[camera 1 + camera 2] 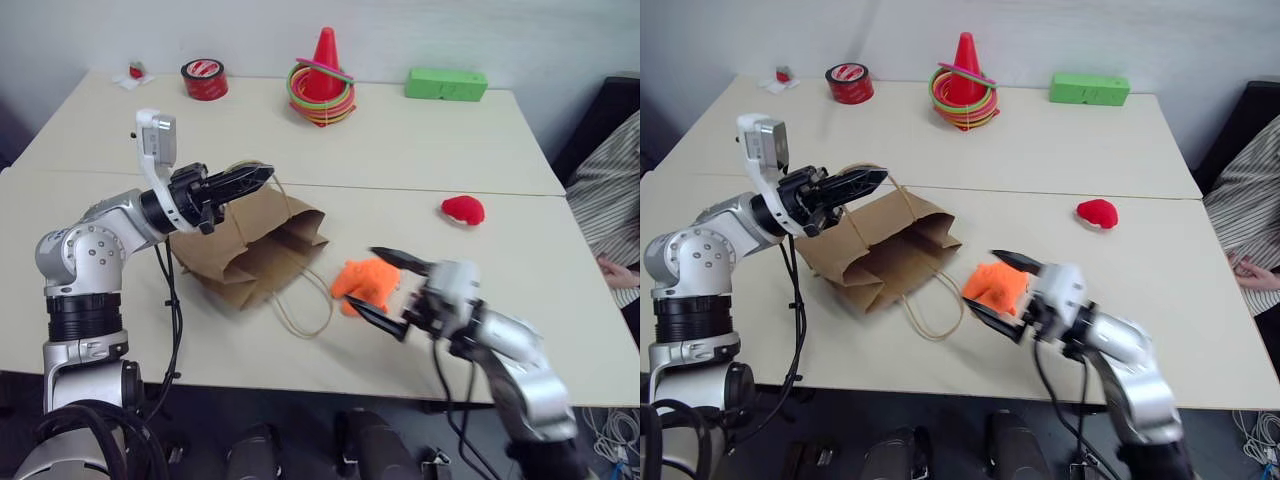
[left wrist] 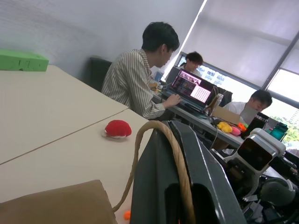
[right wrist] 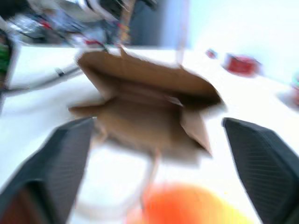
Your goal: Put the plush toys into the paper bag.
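From the head camera, the bag [image 1: 255, 250] lies on its side on the table [image 1: 420, 150], mouth turned toward the right arm. The left gripper [image 1: 262, 177] is closed on the bag's upper handle [image 1: 262, 166] and holds that edge raised off the table. The lower handle [image 1: 300, 310] trails loose on the tabletop. The orange toy [image 1: 365, 283] sits on the table just in front of the bag's mouth. The right gripper [image 1: 385, 290] has its jaws spread wide, one finger above and one below the toy's near side, with nothing held. The red toy [image 1: 463, 209] lies well apart, farther back toward the right. At the far edge stand a cone [image 1: 323, 70] with rings, a green block [image 1: 446, 84] and a red tape roll [image 1: 204, 79].

In the left wrist view, the cord handle [image 2: 175, 158] runs along the closed fingers [image 2: 187, 186], a corner of the bag [image 2: 56, 205] shows below, and the red toy [image 2: 117, 128] rests on the table beyond. People [image 2: 140, 79] sit at laptops behind.

In the right wrist view, blurred, the two fingers [image 3: 56, 163] stand far apart, the bag's open mouth [image 3: 149, 107] between them and the orange toy [image 3: 187, 205] close beneath.
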`<state>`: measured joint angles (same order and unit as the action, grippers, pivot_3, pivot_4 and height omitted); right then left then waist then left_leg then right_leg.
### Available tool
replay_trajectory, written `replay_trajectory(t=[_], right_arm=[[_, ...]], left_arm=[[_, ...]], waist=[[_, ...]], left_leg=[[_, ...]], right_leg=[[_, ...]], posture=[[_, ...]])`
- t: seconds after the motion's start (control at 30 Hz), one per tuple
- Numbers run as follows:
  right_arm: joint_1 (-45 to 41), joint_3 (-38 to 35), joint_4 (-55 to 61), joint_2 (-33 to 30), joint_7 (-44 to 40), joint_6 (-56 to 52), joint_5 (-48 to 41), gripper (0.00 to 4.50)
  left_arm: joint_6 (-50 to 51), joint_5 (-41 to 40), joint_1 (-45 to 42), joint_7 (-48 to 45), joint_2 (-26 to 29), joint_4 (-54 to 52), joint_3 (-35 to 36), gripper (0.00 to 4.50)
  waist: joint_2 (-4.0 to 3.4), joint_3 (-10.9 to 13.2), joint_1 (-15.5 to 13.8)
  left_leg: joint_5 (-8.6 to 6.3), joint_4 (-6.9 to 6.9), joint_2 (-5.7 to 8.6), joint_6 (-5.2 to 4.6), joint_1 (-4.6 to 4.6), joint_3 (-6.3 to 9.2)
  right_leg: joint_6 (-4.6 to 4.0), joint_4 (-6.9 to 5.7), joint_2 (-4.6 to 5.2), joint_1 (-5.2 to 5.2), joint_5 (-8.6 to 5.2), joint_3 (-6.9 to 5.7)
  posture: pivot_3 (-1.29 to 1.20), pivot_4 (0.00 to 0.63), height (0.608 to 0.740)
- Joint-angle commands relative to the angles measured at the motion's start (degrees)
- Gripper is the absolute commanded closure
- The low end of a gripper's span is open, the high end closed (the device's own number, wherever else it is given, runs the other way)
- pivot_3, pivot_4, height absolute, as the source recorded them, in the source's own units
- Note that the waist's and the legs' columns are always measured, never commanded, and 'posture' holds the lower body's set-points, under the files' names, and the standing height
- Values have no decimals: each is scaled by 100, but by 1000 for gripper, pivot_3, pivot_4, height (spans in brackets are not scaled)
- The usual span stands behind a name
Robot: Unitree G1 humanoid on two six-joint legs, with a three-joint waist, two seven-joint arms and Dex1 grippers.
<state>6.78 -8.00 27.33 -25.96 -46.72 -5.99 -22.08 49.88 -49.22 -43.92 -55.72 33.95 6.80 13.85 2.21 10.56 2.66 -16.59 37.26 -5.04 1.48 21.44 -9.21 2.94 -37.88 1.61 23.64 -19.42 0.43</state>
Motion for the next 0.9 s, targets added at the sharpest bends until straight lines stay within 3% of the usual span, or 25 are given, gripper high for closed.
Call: replay_trajectory(t=[0.03, 0.13, 0.27, 0.43, 0.6, 0.7, 0.9], right_arm=[[1108, -1036, 171, -294, 51, 350, 152, 26], [1656, -1278, 63, -425, 94, 349, 218, 26], [1441, -1080, 209, -576, 103, 95, 84, 26], [152, -27, 142, -1195, 7, -338, 794, 26], [-2149, 1649, -980, -1206, -278, -1171, 1529, 26], [-3132, 2234, -1956, -992, -262, -1099, 2029, 614], [-3727, 2569, -2513, -962, -698, -1271, 2090, 2452]], left_arm=[[-152, -3, -28, -86, 63, -253, 36, 4500], [-215, 51, 57, -192, 91, -251, -44, 4500], [-347, 133, 26, -251, 90, -131, -83, 4500], [-423, 219, -49, -342, 81, -89, -200, 4500], [-611, 375, -232, -338, -56, 12, -333, 4500], [-639, 403, -148, -336, -81, -70, -349, 4500], [-601, 376, 72, -268, -26, -297, -247, 4500]], waist=[[0, 0, -27], [0, 0, -8], [0, 1, 81], [-2, 2, 86], [-5, 5, 47], [-7, 6, 37], [-7, 6, 43]], left_leg=[[0, 2, 5, -1, -2, -2], [1, 0, 22, 1, -25, -5], [10, -6, 22, 3, -36, -7], [17, -6, 22, 5, -34, -2], [18, -3, 22, 8, -10, 4], [18, -5, 20, 7, -10, -1], [17, 3, 2, 3, -2, -1]], right_leg=[[1, -1, 1, -1, 0, 1], [0, -4, -5, -17, 1, 4], [-10, -11, -5, -18, 13, 6], [-12, -15, -6, -15, 18, 6], [-13, -11, -9, 0, 13, 2], [-12, -6, -9, 3, 10, 1], [-6, -5, -1, 5, 8, 1]], posture=[[0, 150, 740], [0, 150, 740], [0, 150, 740], [0, 150, 740], [0, 150, 740], [0, 150, 740], [0, 150, 740]])
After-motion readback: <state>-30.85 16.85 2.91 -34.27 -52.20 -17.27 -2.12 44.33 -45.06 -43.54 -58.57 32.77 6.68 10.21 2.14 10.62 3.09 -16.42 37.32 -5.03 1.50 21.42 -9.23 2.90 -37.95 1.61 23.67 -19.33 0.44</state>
